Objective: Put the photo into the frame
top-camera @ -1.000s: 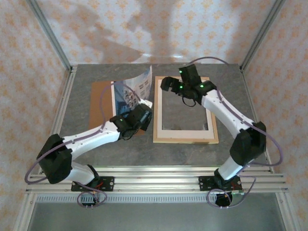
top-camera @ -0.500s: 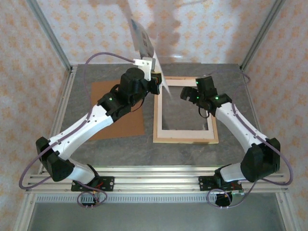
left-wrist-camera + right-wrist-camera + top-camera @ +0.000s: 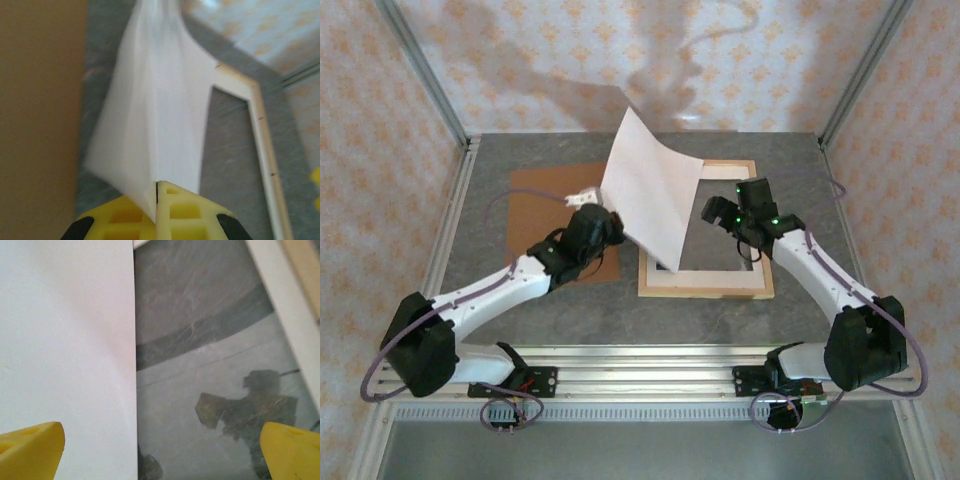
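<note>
Top: photo (image 3: 655, 195), blank side up, is being clamped at its edge by left gripper (image 3: 598, 208) and tilted over frame (image 3: 705, 287). Right gripper (image 3: 717, 212) is being held wide open just beside it.
Left wrist: frame is being seen ahead-right of the pinched-together fingers (image 3: 180, 212).
Right wrist: photo is being seen above the left finger (image 3: 30, 445).
Photo is being turned face down; flat, aligned lowering is probably being called for next.

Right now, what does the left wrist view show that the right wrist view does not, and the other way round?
Left wrist: the left pincer shut on the photo at its edge, with the brown backing board beside it. Right wrist: the open right pincer over the clear pane, which carries a dark reflection. Both: the photo's white back and the frame with its pale border.
</note>
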You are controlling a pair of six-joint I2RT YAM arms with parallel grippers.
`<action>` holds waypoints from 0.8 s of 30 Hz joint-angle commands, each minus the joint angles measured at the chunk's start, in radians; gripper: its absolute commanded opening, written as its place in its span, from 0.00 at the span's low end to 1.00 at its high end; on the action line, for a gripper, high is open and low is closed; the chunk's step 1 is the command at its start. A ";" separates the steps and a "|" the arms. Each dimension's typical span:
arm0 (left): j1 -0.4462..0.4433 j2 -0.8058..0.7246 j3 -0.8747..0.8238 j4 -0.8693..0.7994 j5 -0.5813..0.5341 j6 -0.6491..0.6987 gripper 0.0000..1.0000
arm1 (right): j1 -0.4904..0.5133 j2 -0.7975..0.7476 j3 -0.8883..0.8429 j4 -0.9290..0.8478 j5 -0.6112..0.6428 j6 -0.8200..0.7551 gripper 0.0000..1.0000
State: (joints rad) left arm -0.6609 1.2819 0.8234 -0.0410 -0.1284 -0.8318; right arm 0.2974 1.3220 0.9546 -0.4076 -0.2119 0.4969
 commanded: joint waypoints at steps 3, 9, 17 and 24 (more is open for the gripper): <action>0.000 -0.113 -0.152 -0.001 -0.116 -0.290 0.00 | -0.004 0.051 -0.121 0.281 -0.255 0.138 0.96; 0.000 -0.133 -0.228 -0.046 -0.132 -0.412 0.00 | 0.068 0.115 -0.142 0.390 -0.302 0.152 0.89; 0.004 -0.200 -0.310 -0.115 -0.181 -0.483 0.00 | 0.137 0.253 -0.088 0.446 -0.323 0.154 0.73; 0.008 -0.245 -0.359 -0.135 -0.176 -0.490 0.00 | 0.177 0.356 -0.040 0.506 -0.366 0.159 0.61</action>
State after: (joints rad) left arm -0.6598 1.0504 0.4808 -0.1291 -0.2523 -1.2949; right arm 0.4484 1.6539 0.8719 0.0399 -0.5541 0.6544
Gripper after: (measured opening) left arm 0.051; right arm 0.624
